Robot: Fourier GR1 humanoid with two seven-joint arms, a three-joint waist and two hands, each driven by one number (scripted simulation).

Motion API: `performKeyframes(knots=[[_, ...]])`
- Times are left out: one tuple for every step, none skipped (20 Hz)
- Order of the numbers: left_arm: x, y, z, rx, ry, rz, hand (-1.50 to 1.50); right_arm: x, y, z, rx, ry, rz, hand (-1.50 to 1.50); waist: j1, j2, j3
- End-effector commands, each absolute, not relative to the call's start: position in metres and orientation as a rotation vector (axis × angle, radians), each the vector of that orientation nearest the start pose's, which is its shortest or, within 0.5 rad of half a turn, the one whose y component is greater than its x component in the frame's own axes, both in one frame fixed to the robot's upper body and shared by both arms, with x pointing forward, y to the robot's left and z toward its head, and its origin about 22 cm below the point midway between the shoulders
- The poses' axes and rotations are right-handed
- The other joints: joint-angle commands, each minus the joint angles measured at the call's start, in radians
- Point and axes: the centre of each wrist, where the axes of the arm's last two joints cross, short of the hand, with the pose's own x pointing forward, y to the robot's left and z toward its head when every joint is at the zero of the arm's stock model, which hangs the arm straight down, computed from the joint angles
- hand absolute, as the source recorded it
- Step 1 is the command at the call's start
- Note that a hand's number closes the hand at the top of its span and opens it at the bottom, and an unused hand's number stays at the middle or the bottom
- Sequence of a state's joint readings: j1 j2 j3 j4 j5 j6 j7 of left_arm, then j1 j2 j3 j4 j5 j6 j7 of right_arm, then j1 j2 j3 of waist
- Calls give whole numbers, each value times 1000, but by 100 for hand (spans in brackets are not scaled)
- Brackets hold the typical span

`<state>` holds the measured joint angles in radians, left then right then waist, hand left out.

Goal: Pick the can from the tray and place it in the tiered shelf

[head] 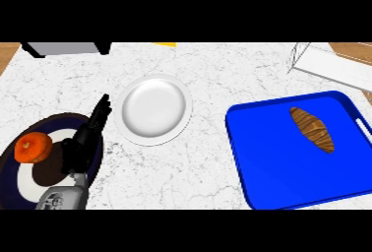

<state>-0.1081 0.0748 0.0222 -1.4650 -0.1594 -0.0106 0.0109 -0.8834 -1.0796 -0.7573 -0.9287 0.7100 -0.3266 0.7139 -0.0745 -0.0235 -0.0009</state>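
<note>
1. Head view: the left hand (88, 134) stood at the view's left over a dark plate (15, 182), its fingers straight and pressed together, pointing away toward the counter's far side, holding nothing.
2. An orange fruit (33, 148) sat on that dark plate, just beside the hand.
3. A white plate (155, 109) lay on the marble counter (218, 64), near the fingertips.
4. The blue tray (276, 172) sat at the right, carrying only a brown croissant (313, 129).
5. No can showed on the tray or elsewhere.
6. A white wire-framed object, perhaps the shelf (327, 65), lay at the far right corner.
7. The right hand did not show.
</note>
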Motion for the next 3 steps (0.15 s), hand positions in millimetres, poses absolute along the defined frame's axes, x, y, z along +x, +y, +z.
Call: performKeyframes(knots=[[266,249,-1,174,-1521,-185,0,204,-542,392,-1457,-1177,-869,-150,-21,-4,1],[263,261,3,176,-1541,-188,0,186,-539,409,-1486,-1189,-845,-150,-17,-6,0],[262,258,3,176,-1549,-192,0,183,-541,399,-1444,-1172,-826,-150,-16,-4,1]])
